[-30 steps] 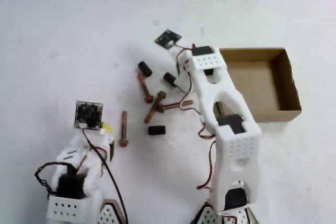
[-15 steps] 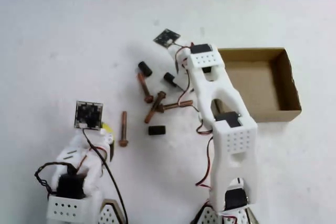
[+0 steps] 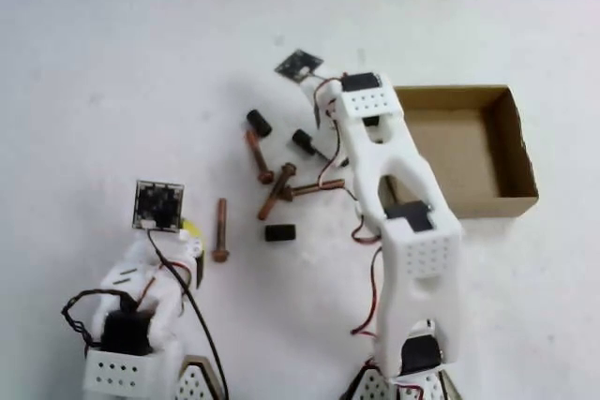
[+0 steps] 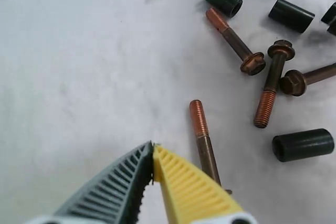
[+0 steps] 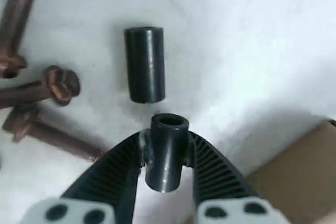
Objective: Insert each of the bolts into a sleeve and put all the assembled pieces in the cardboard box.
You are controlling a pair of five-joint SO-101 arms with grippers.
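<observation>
My left pincer (image 4: 152, 155) sits near its base, tips pressed together on nothing, with a bolt (image 4: 203, 139) lying just beside it. Farther out lie three more bolts (image 4: 273, 82). Beyond them my right pincer (image 5: 165, 141) clamps a black sleeve (image 5: 167, 157), and a second sleeve (image 5: 145, 64) lies just ahead. The cardboard box (image 3: 466, 145) sits beside that arm.
</observation>
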